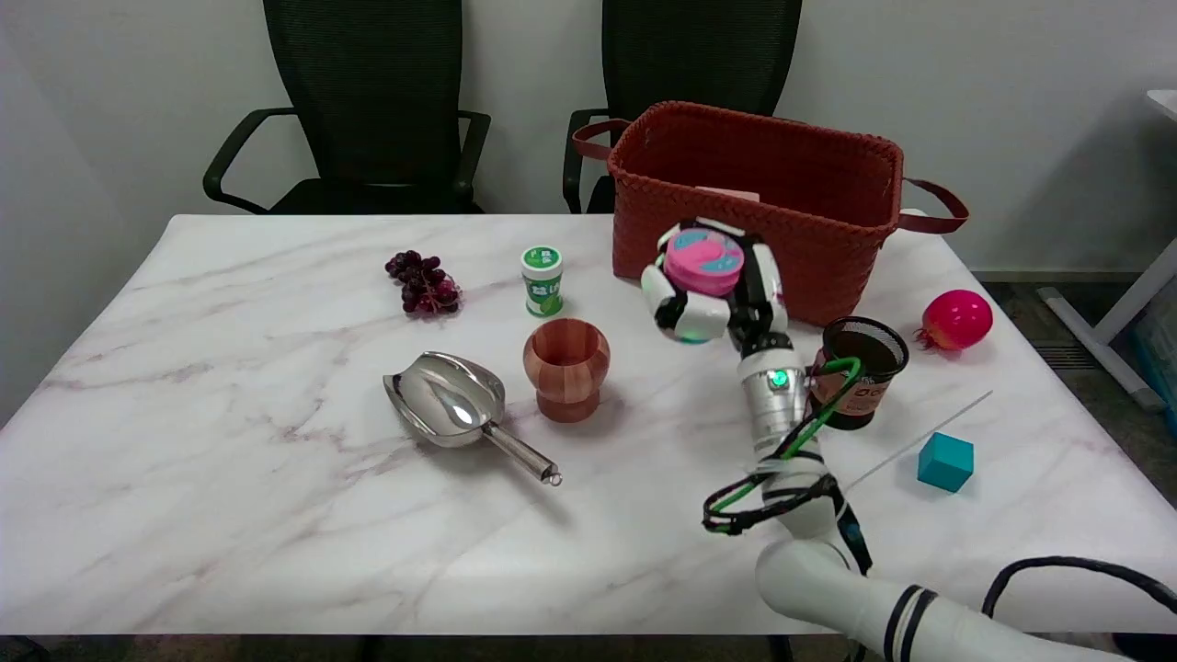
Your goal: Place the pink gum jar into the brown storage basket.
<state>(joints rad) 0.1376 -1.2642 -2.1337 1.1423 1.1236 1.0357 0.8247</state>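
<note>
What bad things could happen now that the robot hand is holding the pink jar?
1. The right hand grips the round pink gum jar in front of the woven brown storage basket, seemingly below its rim. Moving straight ahead could knock the jar against the basket's side.
2. The jar could slip and drop onto the white marble table.
3. The arm passes close to the black mesh cup; swinging might tip it.

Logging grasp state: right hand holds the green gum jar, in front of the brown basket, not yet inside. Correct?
Wrong on colour. In the head view the right hand holds the pink gum jar; the green jar stands untouched on the table, left of the basket. The rest holds: the held jar is in front of the basket, not inside it.
</note>
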